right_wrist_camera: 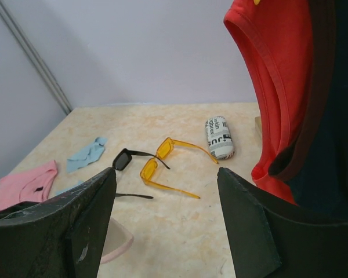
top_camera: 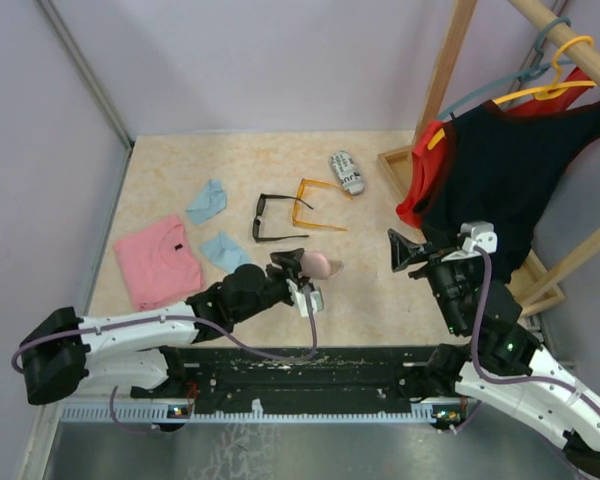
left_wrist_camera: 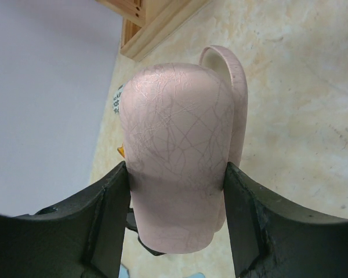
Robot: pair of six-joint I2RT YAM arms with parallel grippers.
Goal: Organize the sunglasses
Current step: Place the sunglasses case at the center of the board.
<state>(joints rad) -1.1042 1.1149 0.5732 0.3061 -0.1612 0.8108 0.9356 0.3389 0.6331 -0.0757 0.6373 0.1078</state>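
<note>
My left tool (left_wrist_camera: pixel 175 174) is clenched on the pink case (left_wrist_camera: pixel 180 127) at lower centre of the overhead frame. My right tool (right_wrist_camera: pixel 167 174) is released and empty. The black sunglasses (right_wrist_camera: pixel 122 158) and orange sunglasses (right_wrist_camera: pixel 149 170) lie just beside each other on the counter (top_camera: pixel 380 300) at mid-frame, arms unfolded.

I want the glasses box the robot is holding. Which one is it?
The pink case, pinched in the left gripper; the black-and-white printed case lies untouched.
</note>
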